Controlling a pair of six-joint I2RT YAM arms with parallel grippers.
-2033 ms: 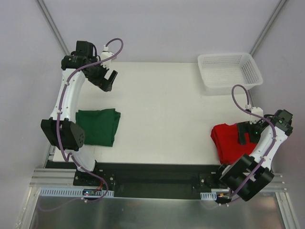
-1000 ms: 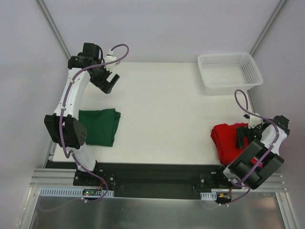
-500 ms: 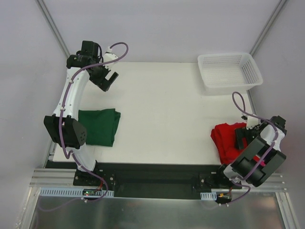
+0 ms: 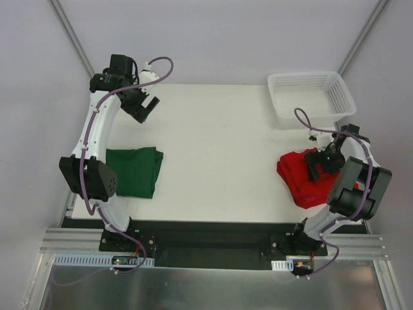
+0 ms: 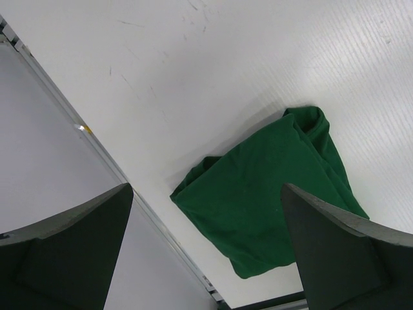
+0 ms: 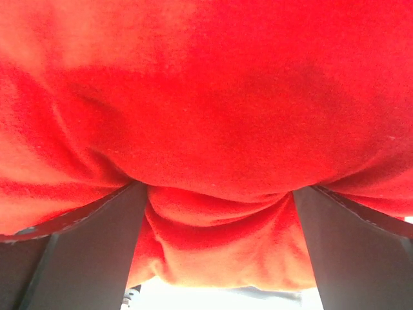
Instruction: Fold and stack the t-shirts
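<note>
A dark green t-shirt point(image 4: 135, 171) lies folded at the table's near left; the left wrist view looks down on this green t-shirt point(image 5: 271, 194). My left gripper point(image 4: 143, 110) hangs open, well above and beyond it, nothing between its fingers point(image 5: 64, 252). A bright red t-shirt point(image 4: 298, 179) lies bunched at the near right. My right gripper point(image 4: 315, 165) is pressed into its far edge, jaws wide open. In the right wrist view a fold of red t-shirt point(image 6: 219, 129) bulges between the right gripper's point(image 6: 218, 194) two fingers point(image 6: 84, 252) and fills the view.
A white mesh basket point(image 4: 311, 95) stands at the far right corner, just beyond the right arm. The white table point(image 4: 219, 142) stretches between the two shirts. A metal rail runs along the table's left edge point(image 5: 97, 145).
The right arm has swung away from the near right edge and its gripper has moved onto the red t-shirt's far side; the shirt has shifted a little left. The left arm has barely moved.
</note>
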